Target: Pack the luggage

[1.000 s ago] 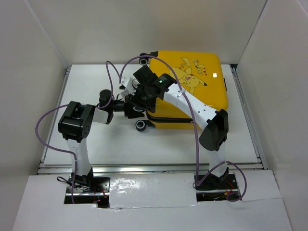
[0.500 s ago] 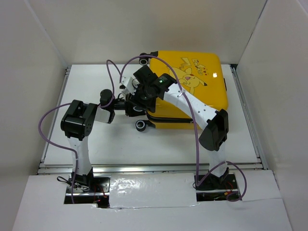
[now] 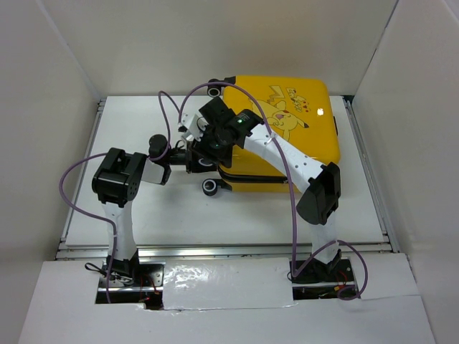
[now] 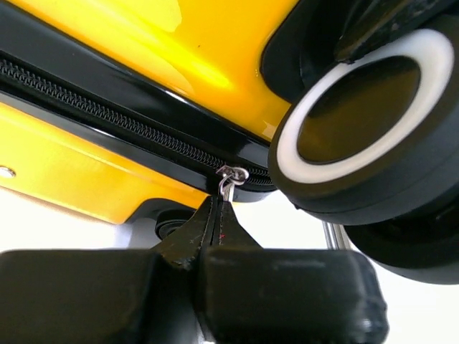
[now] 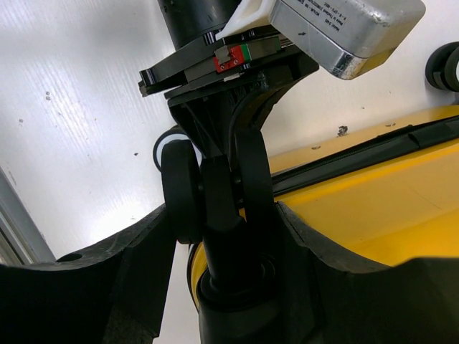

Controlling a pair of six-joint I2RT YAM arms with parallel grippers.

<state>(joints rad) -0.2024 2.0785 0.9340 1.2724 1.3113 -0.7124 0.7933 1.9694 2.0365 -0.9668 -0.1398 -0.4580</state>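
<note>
Luggage (image 3: pixel 287 129): one yellow case, lid closed, flat at table's (image 3: pixel 129 136) far right | left gripper (image 4: pixel 215 222): clenched on the zip pull (image 4: pixel 228 180) at the case's left edge, beside a wheel (image 4: pixel 358 122) | right gripper (image 5: pixel 215 236): parted, straddling a corner wheel | three wheels in the overhead view | lid lettering unreadable

2 white-and-black arms trail purple cables; the right arm (image 3: pixel 287 154) shows a green light
</note>
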